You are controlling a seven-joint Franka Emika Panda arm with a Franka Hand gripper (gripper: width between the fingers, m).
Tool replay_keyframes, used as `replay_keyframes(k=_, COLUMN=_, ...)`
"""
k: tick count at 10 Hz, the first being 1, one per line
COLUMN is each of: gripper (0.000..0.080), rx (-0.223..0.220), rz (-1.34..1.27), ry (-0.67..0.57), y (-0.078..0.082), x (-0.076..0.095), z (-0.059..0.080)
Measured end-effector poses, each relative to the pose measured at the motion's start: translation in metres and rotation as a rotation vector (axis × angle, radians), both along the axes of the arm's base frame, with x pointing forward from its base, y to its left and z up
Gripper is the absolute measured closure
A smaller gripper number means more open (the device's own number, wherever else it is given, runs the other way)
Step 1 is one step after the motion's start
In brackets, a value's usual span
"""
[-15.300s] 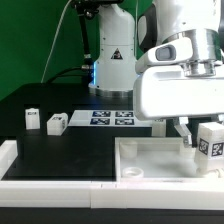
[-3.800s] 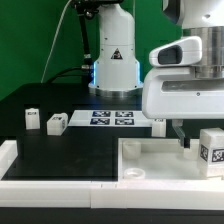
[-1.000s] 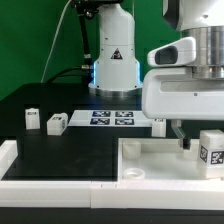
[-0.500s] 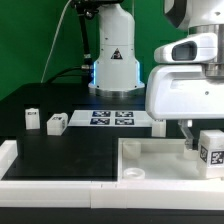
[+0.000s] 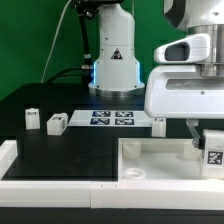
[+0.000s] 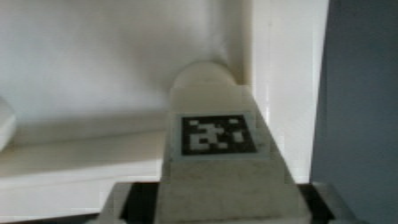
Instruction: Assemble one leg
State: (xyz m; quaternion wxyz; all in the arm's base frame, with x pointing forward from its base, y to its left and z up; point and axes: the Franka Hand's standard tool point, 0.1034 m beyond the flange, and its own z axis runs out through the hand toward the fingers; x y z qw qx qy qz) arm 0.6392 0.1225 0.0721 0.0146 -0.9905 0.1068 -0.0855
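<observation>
Gripper (image 6: 214,200) fingers clamp the leg (image 6: 214,140) from both sides, over the white panel (image 5: 150,160).

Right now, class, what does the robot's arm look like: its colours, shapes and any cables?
The arm is mostly white, with a big boxy white housing above the pincer. A grey-silver ring joint sits above it, dark near the top. The pincer's fingers are dark. No cables on the arm itself are clear to see.

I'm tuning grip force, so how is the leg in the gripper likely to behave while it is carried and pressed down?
The leg looks like a solid white plastic block, so probably stiff and light. Its smooth faces may slip between the gripper fingers. It seems taller than wide, so it could tip if released unseated on the panel.
</observation>
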Motion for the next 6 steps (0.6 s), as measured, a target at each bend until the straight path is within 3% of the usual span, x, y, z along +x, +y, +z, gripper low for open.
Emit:
replay_keyframes(k=4, gripper=0.0509, rx=0.069, rz=-0.557, ry=-0.008, y=-0.0047, x=-0.0015, z=-0.0011)
replay_keyframes(k=6, gripper=0.0508, rx=0.135, rz=-0.87, ry=0.005, y=-0.0043, x=-0.005, z=-0.0015)
